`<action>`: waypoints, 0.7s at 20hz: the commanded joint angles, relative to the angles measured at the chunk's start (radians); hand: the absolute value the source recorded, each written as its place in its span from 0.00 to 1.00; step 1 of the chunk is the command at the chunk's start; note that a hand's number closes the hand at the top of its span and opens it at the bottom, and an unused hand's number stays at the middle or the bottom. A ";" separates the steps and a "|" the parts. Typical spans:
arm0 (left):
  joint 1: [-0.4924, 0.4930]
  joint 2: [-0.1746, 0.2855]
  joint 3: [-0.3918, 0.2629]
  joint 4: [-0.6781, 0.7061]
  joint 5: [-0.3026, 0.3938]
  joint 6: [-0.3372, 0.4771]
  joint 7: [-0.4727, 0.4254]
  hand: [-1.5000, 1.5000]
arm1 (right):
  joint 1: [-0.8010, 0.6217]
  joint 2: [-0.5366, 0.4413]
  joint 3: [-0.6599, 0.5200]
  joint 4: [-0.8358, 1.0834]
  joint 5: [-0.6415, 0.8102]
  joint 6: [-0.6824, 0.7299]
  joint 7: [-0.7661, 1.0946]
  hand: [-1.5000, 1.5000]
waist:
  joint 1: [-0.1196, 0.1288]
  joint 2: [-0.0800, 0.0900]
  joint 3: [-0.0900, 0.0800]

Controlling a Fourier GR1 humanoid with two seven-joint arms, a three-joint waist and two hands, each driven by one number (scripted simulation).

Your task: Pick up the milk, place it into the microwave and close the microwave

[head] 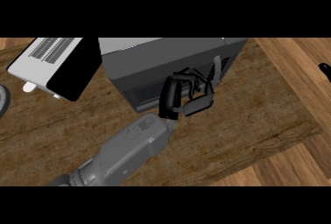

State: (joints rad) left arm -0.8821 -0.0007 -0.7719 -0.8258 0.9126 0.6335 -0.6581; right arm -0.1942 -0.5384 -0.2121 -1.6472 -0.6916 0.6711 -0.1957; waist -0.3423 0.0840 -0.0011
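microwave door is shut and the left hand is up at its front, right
Yes: the head view shows the microwave door shut. The left hand is at the front of the microwave, as you said.

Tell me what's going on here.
The left robot hand, on a grey forearm coming in from the lower left, is at the shut front door of the dark grey box-shaped microwave on the wooden counter. No milk carton shows, and whether the hand hides it can't be told. A black sliver at the right edge may be the right robot hand.
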 commanded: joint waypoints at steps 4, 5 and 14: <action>-0.072 0.001 0.043 0.097 0.038 -0.019 0.001 1.00 | -0.016 -0.020 -0.007 -0.002 -0.045 0.006 0.020 0.00 | -0.008 0.017 -0.001; -0.067 0.001 0.039 0.100 0.040 -0.023 -0.004 1.00 | -0.023 -0.026 -0.006 -0.006 -0.049 0.010 0.024 0.00 | -0.004 0.018 -0.002; -0.077 0.001 0.029 0.113 0.077 -0.025 -0.029 1.00 | -0.026 -0.051 0.022 -0.018 -0.113 0.055 0.056 0.00 | -0.003 0.016 -0.002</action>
State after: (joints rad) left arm -0.8952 -0.0006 -0.7942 -0.8083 0.9648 0.6265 -0.7099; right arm -0.2159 -0.5745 -0.1936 -1.6621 -0.7816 0.7131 -0.1524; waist -0.3412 0.0858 0.0002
